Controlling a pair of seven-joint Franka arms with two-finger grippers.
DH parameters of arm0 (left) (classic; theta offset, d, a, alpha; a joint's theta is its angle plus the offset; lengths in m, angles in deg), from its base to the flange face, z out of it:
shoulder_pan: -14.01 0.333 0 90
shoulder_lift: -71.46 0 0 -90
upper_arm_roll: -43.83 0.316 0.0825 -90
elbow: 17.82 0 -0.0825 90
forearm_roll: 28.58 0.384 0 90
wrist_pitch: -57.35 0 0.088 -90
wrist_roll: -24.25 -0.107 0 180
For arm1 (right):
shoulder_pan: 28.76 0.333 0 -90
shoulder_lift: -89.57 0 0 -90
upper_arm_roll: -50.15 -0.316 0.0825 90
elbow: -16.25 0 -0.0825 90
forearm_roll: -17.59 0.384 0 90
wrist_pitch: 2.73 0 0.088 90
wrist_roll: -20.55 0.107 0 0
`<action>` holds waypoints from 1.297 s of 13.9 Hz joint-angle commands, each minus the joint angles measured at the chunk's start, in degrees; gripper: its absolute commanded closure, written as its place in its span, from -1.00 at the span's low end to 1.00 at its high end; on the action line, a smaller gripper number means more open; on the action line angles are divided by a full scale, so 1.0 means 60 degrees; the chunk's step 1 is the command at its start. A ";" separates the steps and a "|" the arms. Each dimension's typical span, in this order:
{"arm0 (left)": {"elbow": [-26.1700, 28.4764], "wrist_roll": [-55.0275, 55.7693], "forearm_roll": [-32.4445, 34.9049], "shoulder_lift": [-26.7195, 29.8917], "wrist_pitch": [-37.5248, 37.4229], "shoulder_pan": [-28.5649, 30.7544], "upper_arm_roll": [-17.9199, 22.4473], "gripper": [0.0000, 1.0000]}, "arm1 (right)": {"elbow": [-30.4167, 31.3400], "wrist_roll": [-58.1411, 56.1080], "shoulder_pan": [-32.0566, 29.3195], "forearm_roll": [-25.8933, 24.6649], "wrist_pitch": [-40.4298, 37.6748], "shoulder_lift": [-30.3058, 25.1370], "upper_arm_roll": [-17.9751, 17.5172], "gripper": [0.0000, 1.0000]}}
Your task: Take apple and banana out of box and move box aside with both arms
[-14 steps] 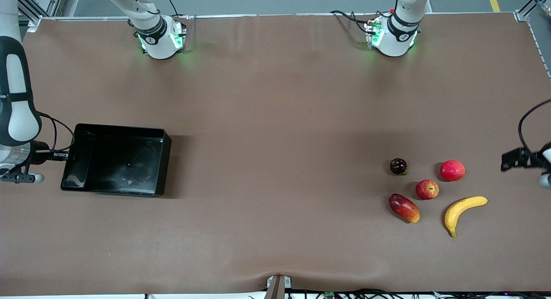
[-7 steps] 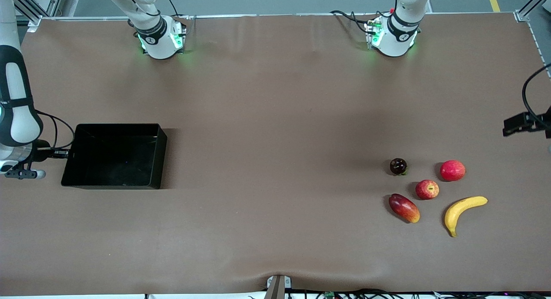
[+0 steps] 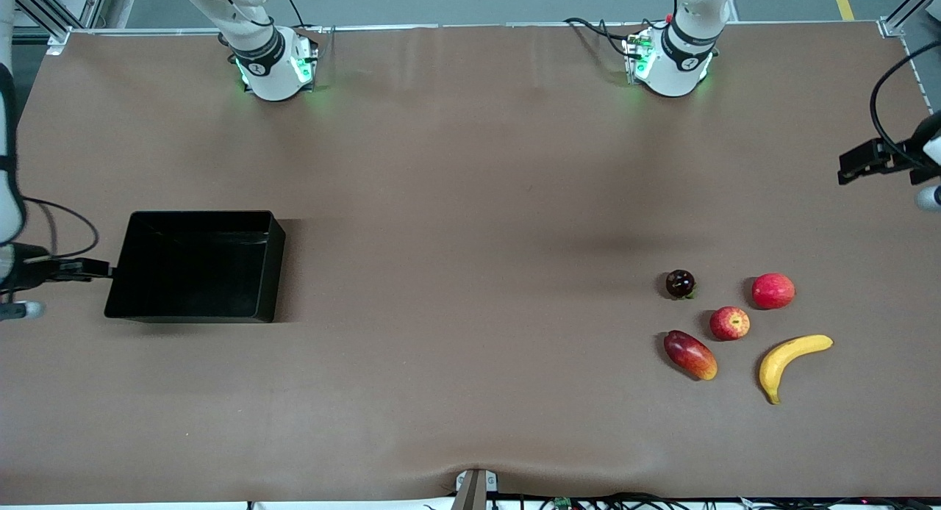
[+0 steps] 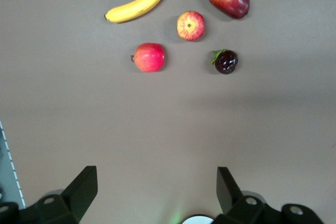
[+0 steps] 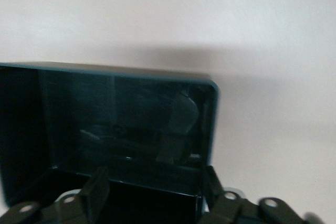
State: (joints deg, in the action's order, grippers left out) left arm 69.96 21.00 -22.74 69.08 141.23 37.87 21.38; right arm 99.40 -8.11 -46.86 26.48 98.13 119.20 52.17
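Right gripper (image 5: 152, 187) open above the box (image 3: 195, 264) wall; left gripper (image 4: 156, 184) open over bare table

**Task items: position and condition**

Black box (image 3: 195, 266): glossy, rectangular, low-walled, empty, flat on tabletop (image 3: 456, 201) toward right arm's end. Yellow banana (image 3: 788, 359): curved, lying flat toward left arm's end. Red, yellow-streaked apple (image 3: 729, 323): stem dimple up, near banana, apart.

The left gripper (image 4: 152, 192) is held up in the air at the left arm's end of the table, fingers spread wide. The right gripper (image 5: 152, 190) is held low at the right arm's end, fingers parted and gripping nothing.
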 commanded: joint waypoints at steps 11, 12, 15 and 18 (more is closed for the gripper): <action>0.0575 0.0805 -0.0549 0.0997 -0.0226 -0.3640 0.3507 -1.00 | -0.1481 0.2738 0.2694 -0.1200 -0.3157 -0.2298 0.0000 -1.00; 0.0575 0.0805 -0.0506 0.0997 -0.0211 -0.3640 0.3507 -1.00 | -0.1045 0.2725 0.2796 -0.1478 -0.3100 -0.2824 -0.0029 -1.00; 0.0532 0.0805 0.0185 0.1026 -0.0065 -0.3684 0.3258 -1.00 | 0.0508 0.2740 0.3060 -0.2066 -0.2529 -0.4348 -0.0044 -1.00; 0.0605 0.0776 -0.0593 0.1114 -0.0020 -0.3655 0.3272 -1.00 | 0.1052 0.2725 0.3046 -0.2023 -0.2643 -0.5024 -0.0029 -1.00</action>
State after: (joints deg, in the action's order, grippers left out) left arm 74.06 26.36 -24.93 75.41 140.86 16.10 40.95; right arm 100.14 7.48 -28.81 15.46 81.16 93.51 51.94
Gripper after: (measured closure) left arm 0.000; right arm 0.000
